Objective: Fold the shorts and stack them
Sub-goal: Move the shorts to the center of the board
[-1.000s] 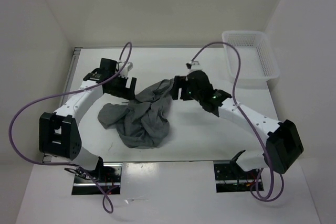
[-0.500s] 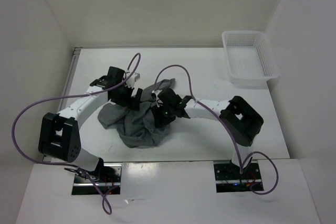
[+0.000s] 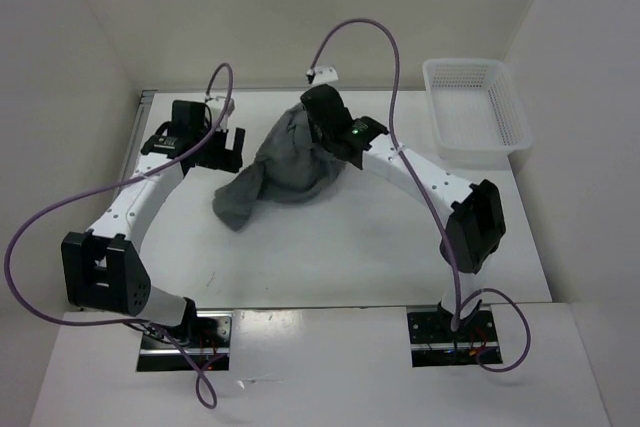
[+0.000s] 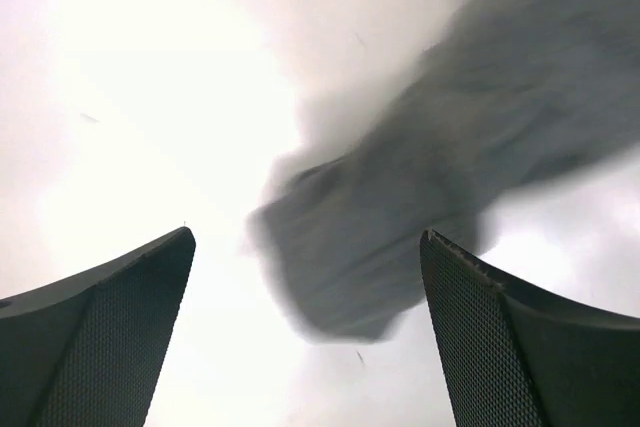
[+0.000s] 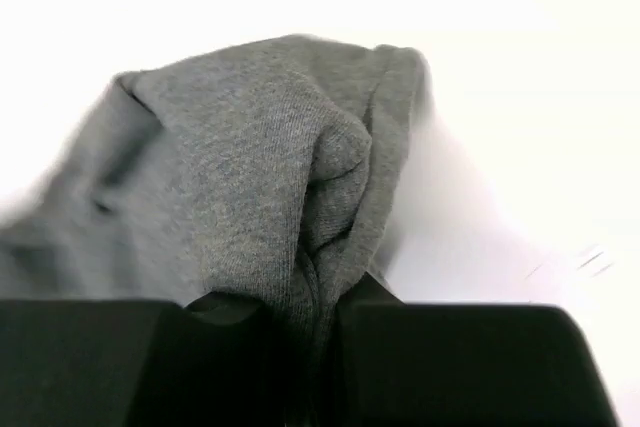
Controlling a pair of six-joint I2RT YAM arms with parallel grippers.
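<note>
The grey shorts [image 3: 285, 169] hang in a crumpled bunch over the middle back of the table, one end trailing down to the surface at the lower left. My right gripper [image 3: 313, 137] is shut on their top edge. In the right wrist view a fold of the shorts [image 5: 260, 167] is pinched between the jaws of the right gripper [image 5: 315, 312]. My left gripper [image 3: 228, 149] stands open just left of the cloth and touches nothing. In the left wrist view the blurred shorts [image 4: 420, 187] lie beyond the tips of the left gripper [image 4: 308, 237].
A white mesh basket [image 3: 478, 137] stands at the back right corner of the white table [image 3: 350, 247]. Purple cables loop above both arms. White walls close in the back and both sides.
My right gripper has shut on the shorts and pulled them up and toward the back centre. My left gripper has drawn away to the back left, still open.
</note>
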